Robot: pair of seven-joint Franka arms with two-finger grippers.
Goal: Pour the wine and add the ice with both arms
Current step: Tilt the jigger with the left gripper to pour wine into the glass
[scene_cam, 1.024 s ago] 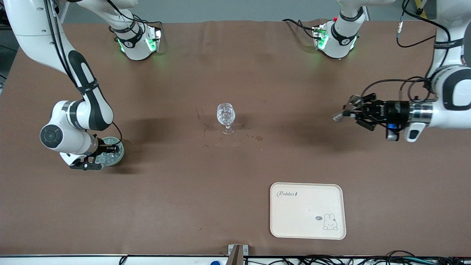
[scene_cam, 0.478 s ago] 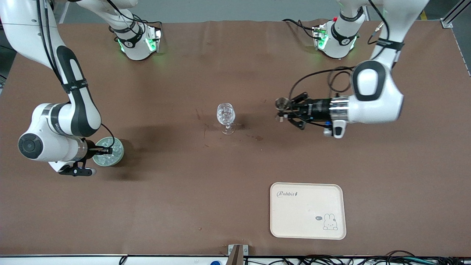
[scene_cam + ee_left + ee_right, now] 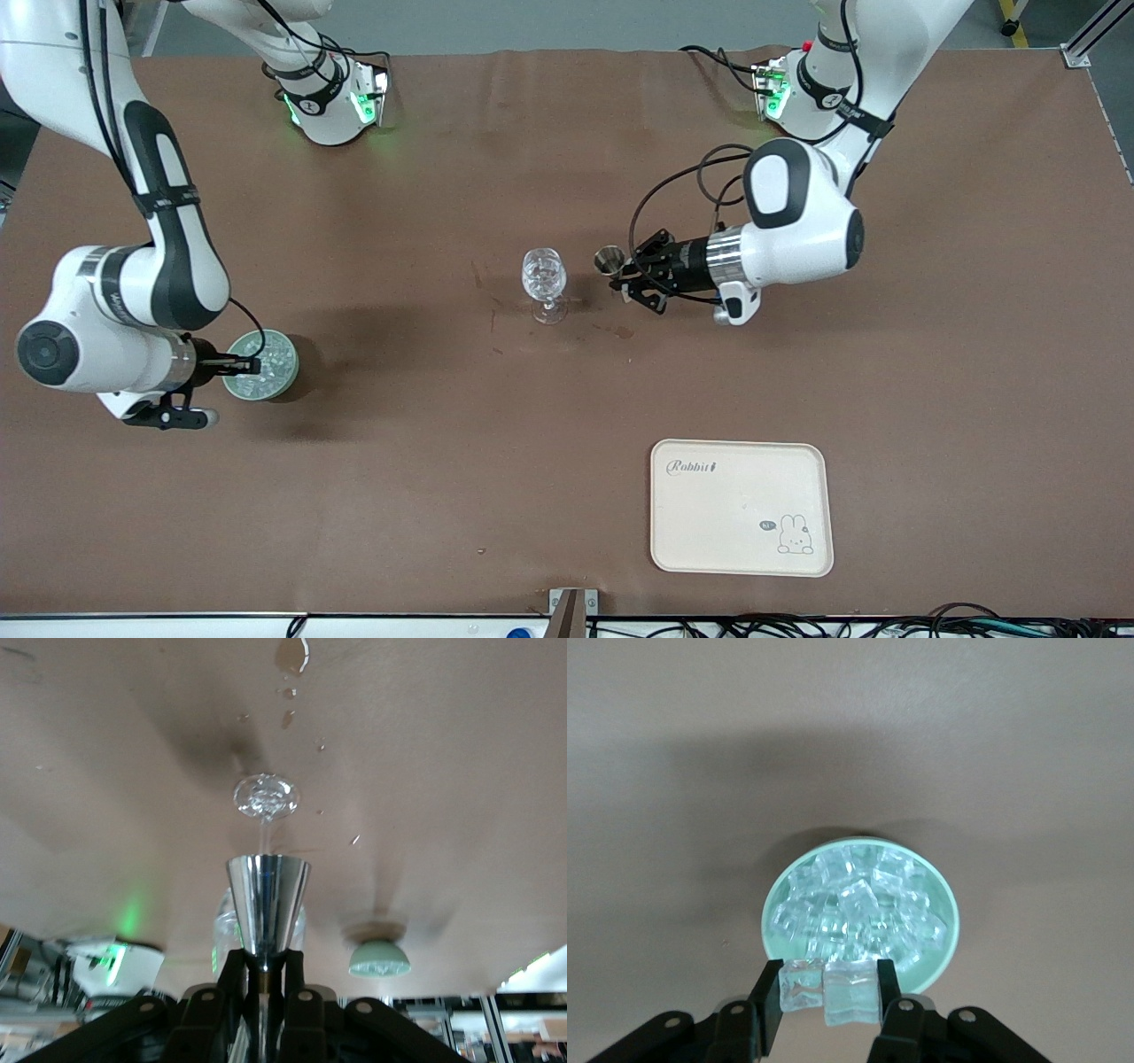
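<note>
The bench [image 3: 567, 496] is covered with a brown sheet and fills nearly the whole front view; the two arm bases stand along its top edge. The cream tray [image 3: 741, 507] lies bare at the lower right of the frame. In the middle stands the glass [image 3: 543, 282], and it looks empty of wine, so I judge that the pouring is not yet done, though ice has already gone in. At middle left of the frame sits the green bowl [image 3: 262, 366], full of ice [image 3: 859, 908]. The left arm [image 3: 797, 213] reaches in from the upper right, and the left tool [image 3: 625, 270] hangs over the bench just beside the glass. Its jaws are closed on the narrow waist of a steel jigger [image 3: 267, 904], whose open cup points toward the glass; whether there is liquid in it I cannot tell. The right arm [image 3: 133, 292] comes down the left side of the frame, and the right tool [image 3: 830, 992] is at the rim of the bowl. Its jaws stand about half open and grip ice cubes [image 3: 833, 990] between them, above the bowl's edge. What is left, I think, is to tip the jigger into the glass and to carry the cubes over to it.
</note>
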